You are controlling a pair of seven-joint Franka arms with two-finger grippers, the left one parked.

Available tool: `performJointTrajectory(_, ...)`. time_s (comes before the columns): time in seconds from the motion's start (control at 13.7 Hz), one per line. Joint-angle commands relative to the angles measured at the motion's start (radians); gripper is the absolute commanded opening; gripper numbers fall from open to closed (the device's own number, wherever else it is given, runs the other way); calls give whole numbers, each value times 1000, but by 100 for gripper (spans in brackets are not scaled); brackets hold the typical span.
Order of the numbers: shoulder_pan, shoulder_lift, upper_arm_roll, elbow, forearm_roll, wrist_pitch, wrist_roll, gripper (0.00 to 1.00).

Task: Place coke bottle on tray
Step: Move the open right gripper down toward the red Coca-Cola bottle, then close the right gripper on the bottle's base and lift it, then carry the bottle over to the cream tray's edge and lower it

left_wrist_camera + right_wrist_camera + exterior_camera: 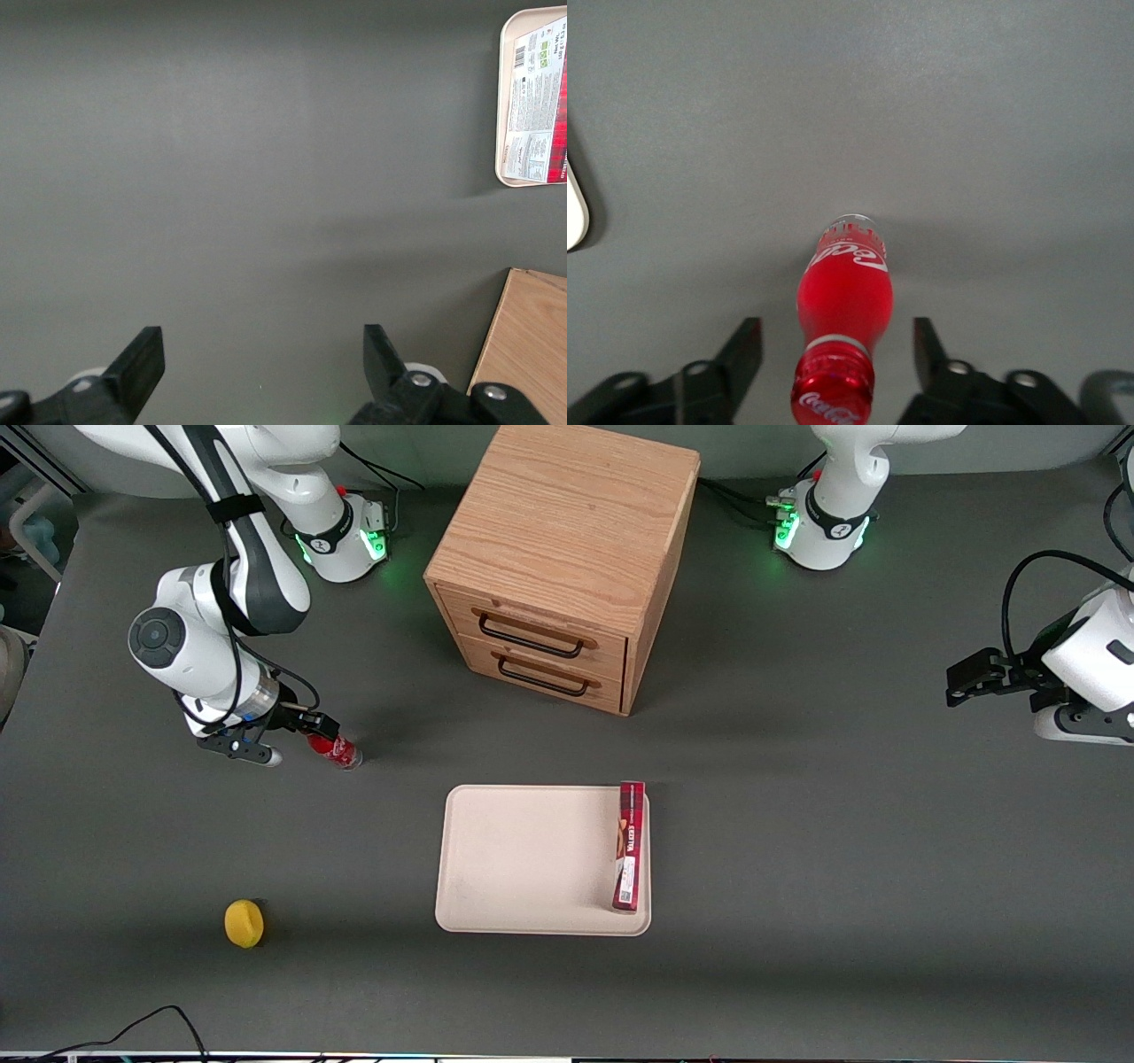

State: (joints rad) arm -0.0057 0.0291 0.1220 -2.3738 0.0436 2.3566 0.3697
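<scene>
At the front view's left, the open end effector is straddling the coke bottle, lining up a grasp; the tray is waiting at centre.

gripper well above the table, fingers spread apart.

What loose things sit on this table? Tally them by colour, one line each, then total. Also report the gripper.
Red: 2, the coke bottle and the long box
Yellow: 1, the round object
Cream: 1, the tray
Wood: 1, the drawer cabinet
Total: 5
The gripper is open astride the bottle's neck.
</scene>
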Motion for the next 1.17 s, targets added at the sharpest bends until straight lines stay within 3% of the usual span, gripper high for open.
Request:
performJointTrajectory(0.0, 9, -28, 13, -19, -22, 12, 20, 0)
performJointTrajectory(0.29, 9, -52, 22, 10, -34, -43, 15, 0)
performJointTrajectory(0.44, 9, -86, 24, 120, -34, -216, 17, 0)
performJointTrajectory(0.8, 9, -26, 45, 633, -31, -719, 29, 0)
performJointTrajectory(0.95, 7, 82, 94, 898, -33, -879, 52, 0)
performJointTrajectory(1.1, 13, 283, 155, 1193, -36, -1027, 202, 0)
